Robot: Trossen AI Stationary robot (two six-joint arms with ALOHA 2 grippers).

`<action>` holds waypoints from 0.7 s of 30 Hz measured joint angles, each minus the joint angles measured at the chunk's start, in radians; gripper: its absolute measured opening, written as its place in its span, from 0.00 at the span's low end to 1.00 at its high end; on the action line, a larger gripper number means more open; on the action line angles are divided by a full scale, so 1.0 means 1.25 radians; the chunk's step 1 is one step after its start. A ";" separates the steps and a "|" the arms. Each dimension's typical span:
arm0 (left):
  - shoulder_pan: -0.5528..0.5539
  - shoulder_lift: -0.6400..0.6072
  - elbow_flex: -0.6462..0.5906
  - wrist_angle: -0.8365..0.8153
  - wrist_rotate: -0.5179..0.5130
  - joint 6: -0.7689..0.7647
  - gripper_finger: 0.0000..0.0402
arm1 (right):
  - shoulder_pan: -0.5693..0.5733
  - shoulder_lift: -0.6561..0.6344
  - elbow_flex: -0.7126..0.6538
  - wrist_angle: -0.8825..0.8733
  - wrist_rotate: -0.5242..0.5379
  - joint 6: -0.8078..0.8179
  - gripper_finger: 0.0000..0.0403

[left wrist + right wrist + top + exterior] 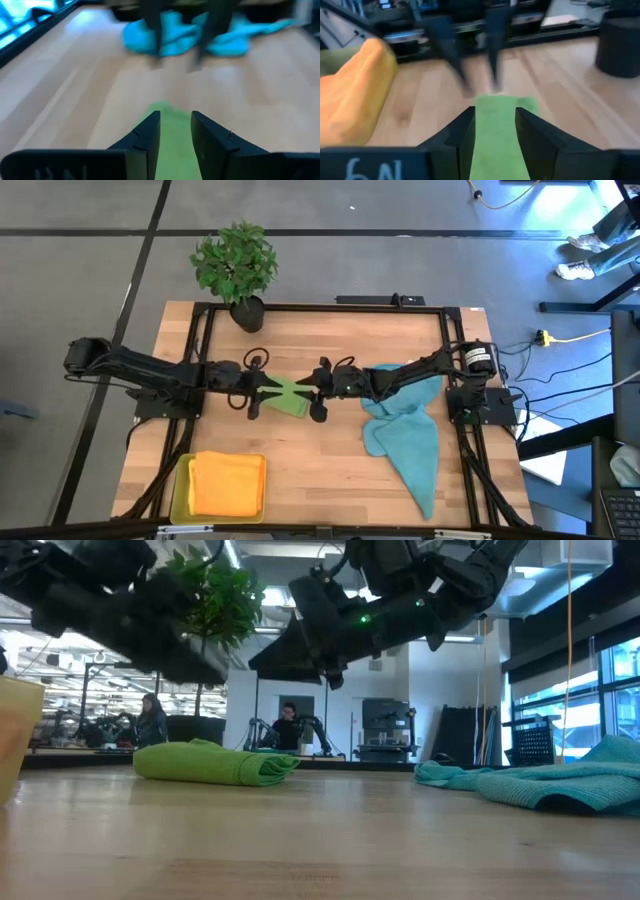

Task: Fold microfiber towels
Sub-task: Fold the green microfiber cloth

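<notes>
Middle of the table is crowded, the front and back are free.

We see both grippers meeting over the green towel in the centre: the left gripper from one side, the right gripper from the other, so we find no way across there. In the low view both arms hang above the towel, with a gap under them. Beside the right arm the teal towel covers much of that side, down to the front edge. The tray with the orange towel takes the front left corner. The plant stands at the back edge. Between tray and teal towel we have bare wood.
</notes>
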 joint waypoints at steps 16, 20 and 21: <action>0.114 0.139 -0.023 -0.004 -0.040 -0.129 0.25 | -0.034 0.082 0.000 -0.018 0.005 0.045 0.28; 0.140 0.177 -0.023 -0.004 -0.038 -0.147 0.25 | -0.040 0.082 0.000 -0.030 0.006 0.049 0.25; 0.147 0.182 -0.023 -0.004 -0.038 -0.150 0.25 | -0.040 0.082 0.000 -0.034 0.005 0.049 0.25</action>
